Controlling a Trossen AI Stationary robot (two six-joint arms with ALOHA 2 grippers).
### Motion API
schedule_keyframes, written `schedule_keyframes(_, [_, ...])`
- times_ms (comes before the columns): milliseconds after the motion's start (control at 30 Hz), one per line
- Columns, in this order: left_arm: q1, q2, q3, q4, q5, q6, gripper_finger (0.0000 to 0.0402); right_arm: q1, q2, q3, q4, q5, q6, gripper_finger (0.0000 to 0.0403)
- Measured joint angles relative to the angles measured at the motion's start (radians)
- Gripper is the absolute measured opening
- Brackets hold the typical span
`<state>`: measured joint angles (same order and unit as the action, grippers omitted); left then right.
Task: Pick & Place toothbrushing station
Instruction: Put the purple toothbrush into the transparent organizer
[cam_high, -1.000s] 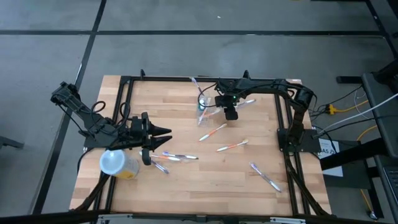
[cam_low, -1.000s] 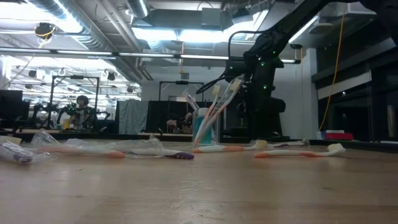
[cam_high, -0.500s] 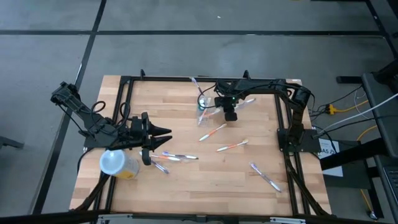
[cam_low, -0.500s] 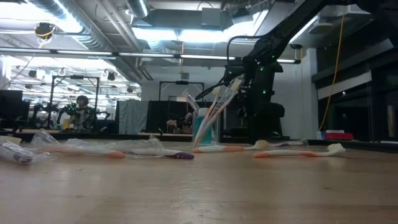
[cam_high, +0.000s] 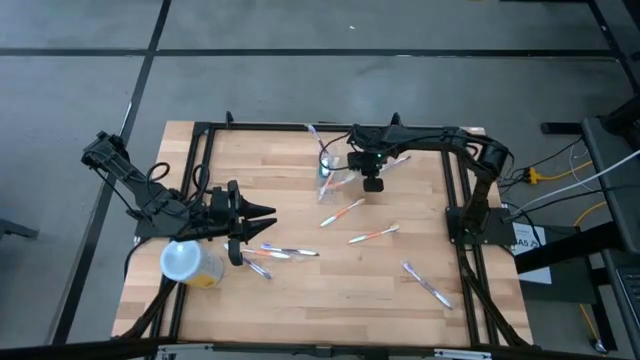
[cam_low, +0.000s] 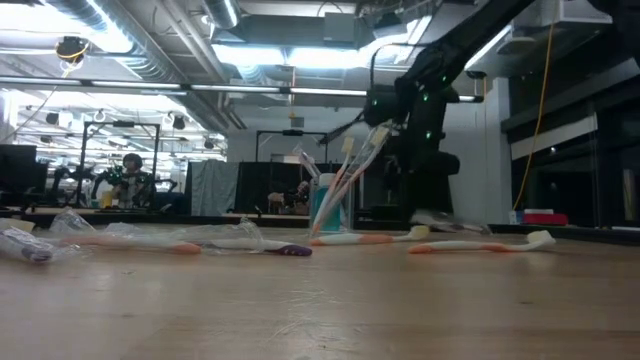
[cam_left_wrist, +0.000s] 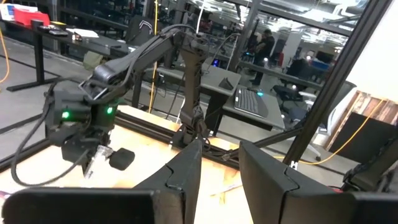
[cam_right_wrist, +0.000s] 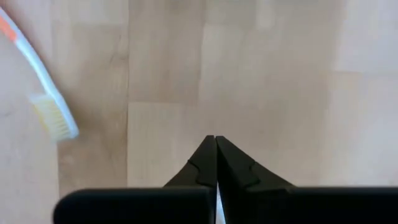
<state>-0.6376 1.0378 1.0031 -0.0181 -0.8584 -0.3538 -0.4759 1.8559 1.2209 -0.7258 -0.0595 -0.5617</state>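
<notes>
On a wooden counter in a workshop, the clear toothbrushing station, holding several brushes, stands just beside the right claw, whose fingers are pressed together, apparently on a thin white sliver. A toothbrush lies near the claw. The left claw, narrowly parted, waits well apart.

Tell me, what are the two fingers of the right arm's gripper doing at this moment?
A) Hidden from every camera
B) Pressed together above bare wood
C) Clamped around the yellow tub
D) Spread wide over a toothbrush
B: in the right wrist view the right gripper has its fingers meeting at the tips over bare table, with the nearest toothbrush held between them.
</notes>
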Motion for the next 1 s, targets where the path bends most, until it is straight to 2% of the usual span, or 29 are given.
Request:
schedule_keyframes(400, [0.000,0.000,0.000,0.000,-0.003,0.017,0.0102,-0.016,-0.248,0.002,0.050,0.081,0.122,0.0001])
schedule_keyframes(667, [0.000,0.000,0.000,0.000,-0.002,0.027,0.0104,0.004,-0.412,0.002,0.322,0.109,0.295,0.0000])
schedule_keyframes(767, [0.000,0.000,0.000,0.000,-0.002,0.027,0.0104,0.023,-0.427,0.006,0.421,0.148,0.320,0.0000])
schedule_keyframes(1000, [0.000,0.000,0.000,0.008,-0.003,0.026,0.0100,0.074,-0.359,0.142,0.455,0.156,0.258,0.0000])
